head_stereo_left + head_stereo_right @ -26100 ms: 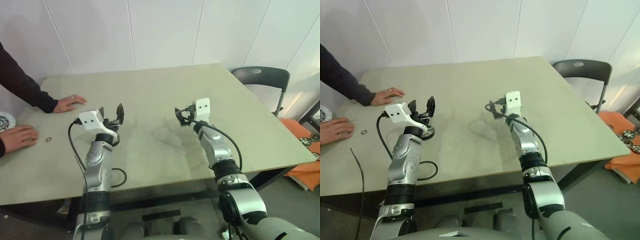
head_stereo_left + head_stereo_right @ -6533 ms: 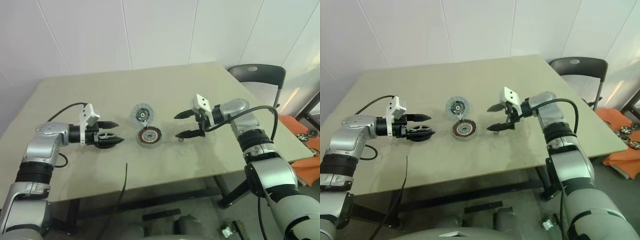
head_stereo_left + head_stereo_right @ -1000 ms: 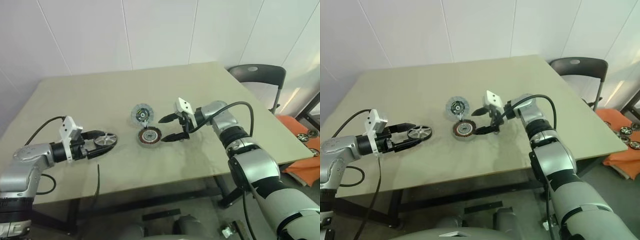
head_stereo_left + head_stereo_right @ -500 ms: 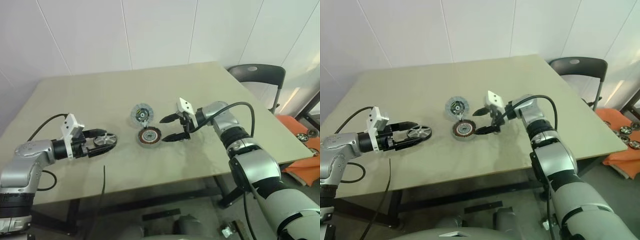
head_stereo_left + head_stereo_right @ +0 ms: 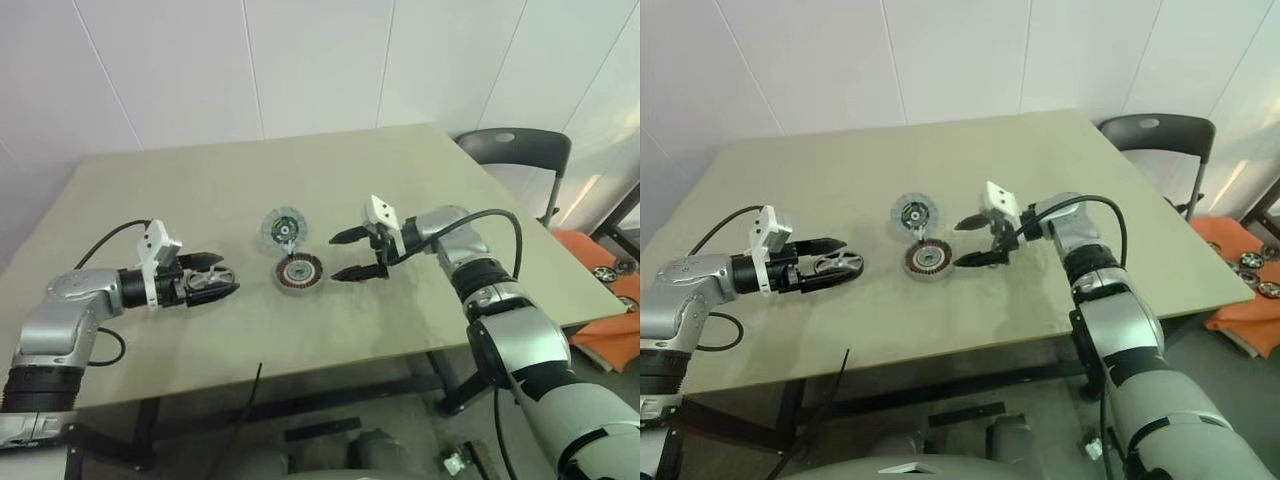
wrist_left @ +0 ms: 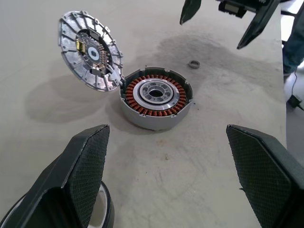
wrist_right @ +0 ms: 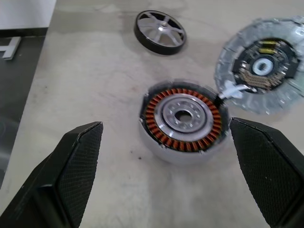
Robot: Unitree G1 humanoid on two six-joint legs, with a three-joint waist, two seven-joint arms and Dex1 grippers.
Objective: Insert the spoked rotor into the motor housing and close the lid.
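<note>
The spoked rotor [image 7: 159, 32], a black-rimmed wheel with silver spokes, lies flat on the table left of the motor housing. My left gripper [image 5: 225, 274] is open, its fingers well above the rotor, whose rim shows under one finger in the left wrist view. The motor housing [image 5: 298, 272] sits mid-table with its ring of copper coils facing up. Its lid [image 5: 283, 227], a grey ribbed disc with circuitry, leans open against the housing's far side. My right gripper [image 5: 340, 258] is open just right of the housing, with nothing between its fingers.
A small metal ring [image 6: 193, 63] lies on the table [image 5: 420, 190] close to the housing, on the right gripper's side. A dark chair [image 5: 515, 150] stands past the table's right corner, with orange items [image 5: 610, 290] on the floor beyond.
My left gripper has moved slightly right through the air, its open fingers above the rotor. My right gripper has drawn back slightly to the right, away from the housing.
</note>
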